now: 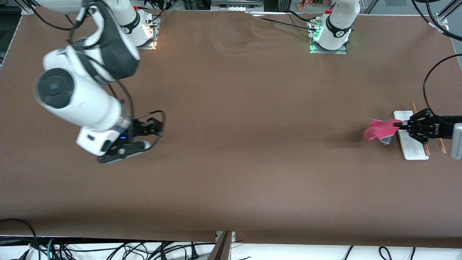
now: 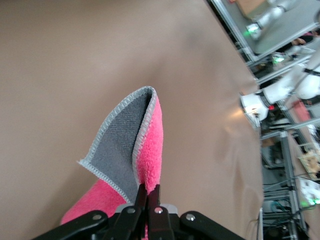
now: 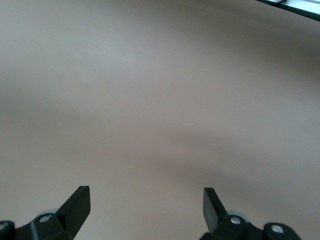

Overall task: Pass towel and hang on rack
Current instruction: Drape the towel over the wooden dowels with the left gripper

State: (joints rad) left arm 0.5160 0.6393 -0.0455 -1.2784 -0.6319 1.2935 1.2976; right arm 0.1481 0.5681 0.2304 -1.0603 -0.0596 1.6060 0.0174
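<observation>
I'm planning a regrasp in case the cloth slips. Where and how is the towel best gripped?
Probably by its hemmed edge, as the left gripper does now: shut on the towel beside the rack. The thin fold fits between the fingers; approach along the cloth's plane, so the rest hangs free. The right gripper waits open.

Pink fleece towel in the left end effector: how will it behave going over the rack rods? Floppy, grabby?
The pink fleece towel with grey edging probably stays floppy: pinched at one spot by the shut left end effector, it folds and droops. It looks light. Its fuzzy pile likely grips the thin brown wooden rack rods rather than sliding off.
</observation>
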